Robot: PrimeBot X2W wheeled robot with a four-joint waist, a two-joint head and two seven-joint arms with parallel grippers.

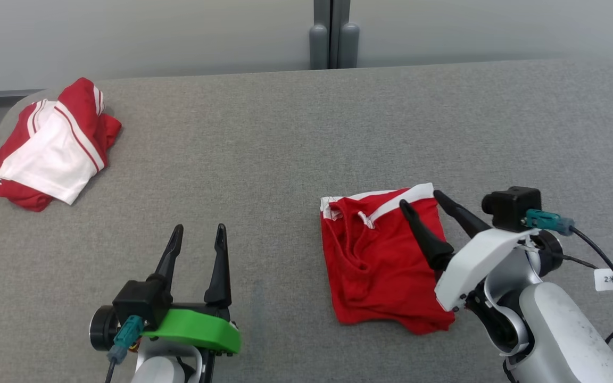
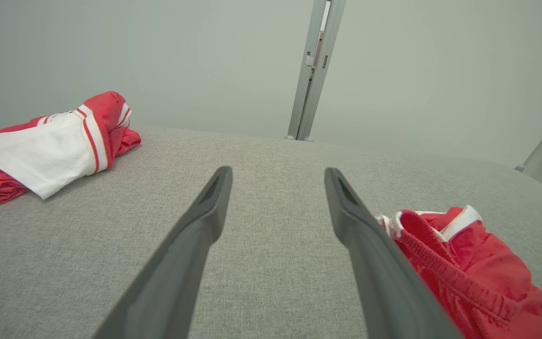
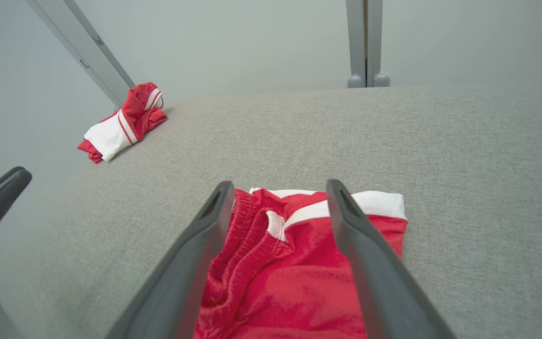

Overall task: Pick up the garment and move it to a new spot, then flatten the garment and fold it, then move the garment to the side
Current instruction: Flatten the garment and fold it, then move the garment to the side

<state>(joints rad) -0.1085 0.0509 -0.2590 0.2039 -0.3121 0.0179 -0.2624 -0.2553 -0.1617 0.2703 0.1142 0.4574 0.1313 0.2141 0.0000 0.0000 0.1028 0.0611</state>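
Over the red garment (image 1: 370, 266), right gripper (image 1: 420, 197) angled inward, jaws wide apart, empty — left gripper (image 1: 200, 227) likewise spread, pointing forward.

Folded red garment (image 1: 370, 266) partly behind the right gripper (image 1: 420, 197); cable tag (image 1: 609, 279) lettering too small, perhaps a numeral

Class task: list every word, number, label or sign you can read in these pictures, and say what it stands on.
"2", followed by a mark too small to read: on the white tag beside the right arm.
No lettering on the red garment or the red and white garment.
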